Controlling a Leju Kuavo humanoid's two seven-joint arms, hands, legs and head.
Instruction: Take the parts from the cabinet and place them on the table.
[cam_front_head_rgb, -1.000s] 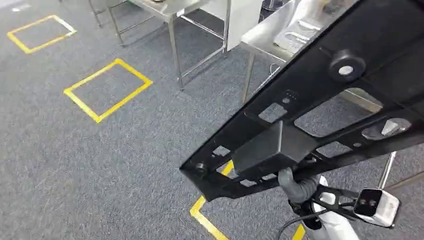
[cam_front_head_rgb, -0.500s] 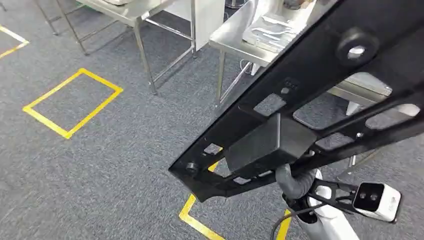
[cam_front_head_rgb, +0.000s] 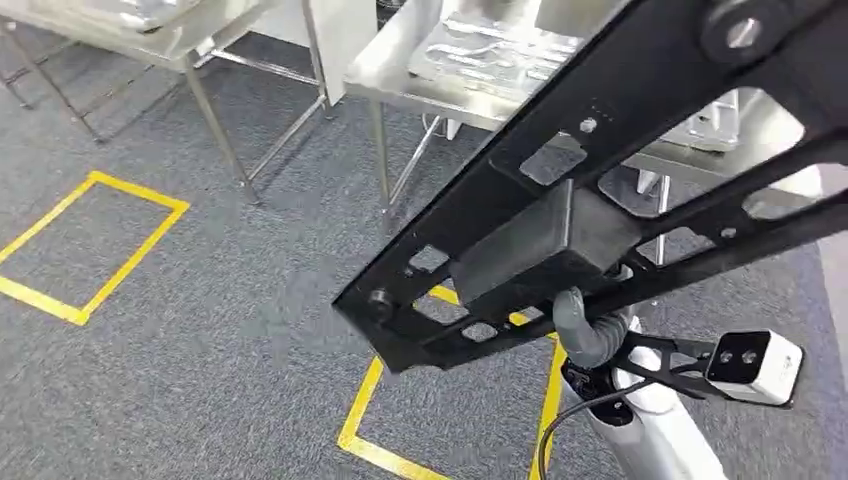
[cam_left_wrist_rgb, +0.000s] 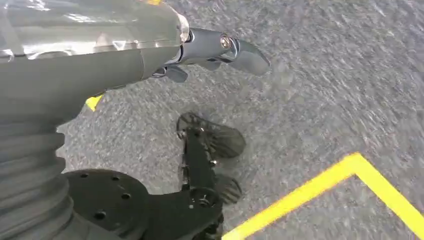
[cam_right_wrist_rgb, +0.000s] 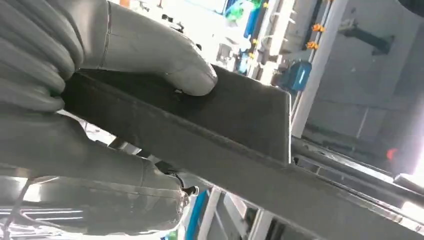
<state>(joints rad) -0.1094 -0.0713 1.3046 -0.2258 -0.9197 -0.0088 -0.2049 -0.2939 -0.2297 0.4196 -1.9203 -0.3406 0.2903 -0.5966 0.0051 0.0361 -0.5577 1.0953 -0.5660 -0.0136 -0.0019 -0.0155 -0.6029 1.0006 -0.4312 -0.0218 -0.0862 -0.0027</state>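
A long black frame part (cam_front_head_rgb: 560, 190), with cut-outs and a box-shaped block in its middle, slants across the right of the head view, above the floor. My right hand (cam_front_head_rgb: 585, 335) holds it from beneath, mostly hidden by the block. In the right wrist view that right hand (cam_right_wrist_rgb: 125, 55) grips the black part (cam_right_wrist_rgb: 240, 115), thumb pressed on its flat face and fingers below. A steel table (cam_front_head_rgb: 400, 85) carrying silvery parts stands just beyond the frame. My left hand (cam_left_wrist_rgb: 210, 50) hangs over the carpet, fingers apart, holding nothing.
Grey carpet bears yellow tape squares at the left (cam_front_head_rgb: 90, 240) and below the part (cam_front_head_rgb: 450, 400). A second steel table (cam_front_head_rgb: 150, 30) stands at the back left, with a white panel (cam_front_head_rgb: 340, 40) between the tables. My white wrist camera (cam_front_head_rgb: 750, 365) juts out at the lower right.
The whole picture has shifted: the camera has moved, and the steel tables now sit nearer and further left. The black part stays in my right hand.
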